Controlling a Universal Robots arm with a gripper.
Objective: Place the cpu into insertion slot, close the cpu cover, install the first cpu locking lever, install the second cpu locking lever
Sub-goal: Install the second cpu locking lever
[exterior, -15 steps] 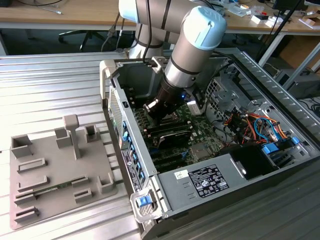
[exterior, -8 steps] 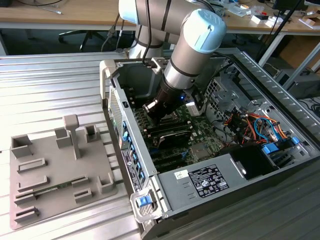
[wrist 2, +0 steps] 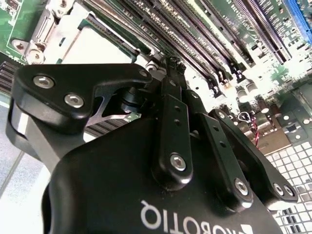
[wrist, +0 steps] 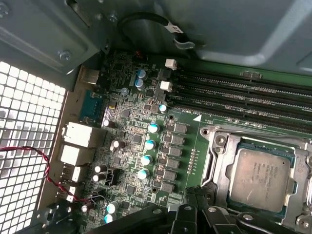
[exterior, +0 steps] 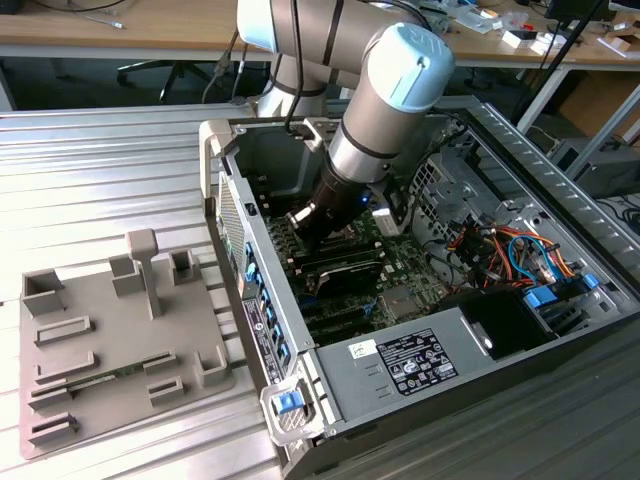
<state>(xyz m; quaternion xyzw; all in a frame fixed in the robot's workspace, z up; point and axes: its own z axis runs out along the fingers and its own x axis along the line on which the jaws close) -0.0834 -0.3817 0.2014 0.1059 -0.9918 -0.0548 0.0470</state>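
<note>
Cpu (wrist: 263, 180) sits flat in the insertion slot (wrist: 218, 168), cover frame seemingly down around it. Tool (wrist 2: 168, 66) hangs just beside the slot, fingers pinched together, holding nothing.

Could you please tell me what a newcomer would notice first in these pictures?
The grey robot arm with the pale-blue joint cap reaches down into the open black computer case in the exterior view. In the first wrist view, the silvery-grey square cpu lies in its socket under the shiny metal cpu cover, on the green motherboard.

Silvery-grey cpu (wrist: 263, 178), tan-green rim, on a green motherboard (wrist: 141, 122). Black hand (wrist 2: 168, 73). Red-black wire pair (wrist: 34, 168) over white perforated mesh (wrist: 22, 112).
</note>
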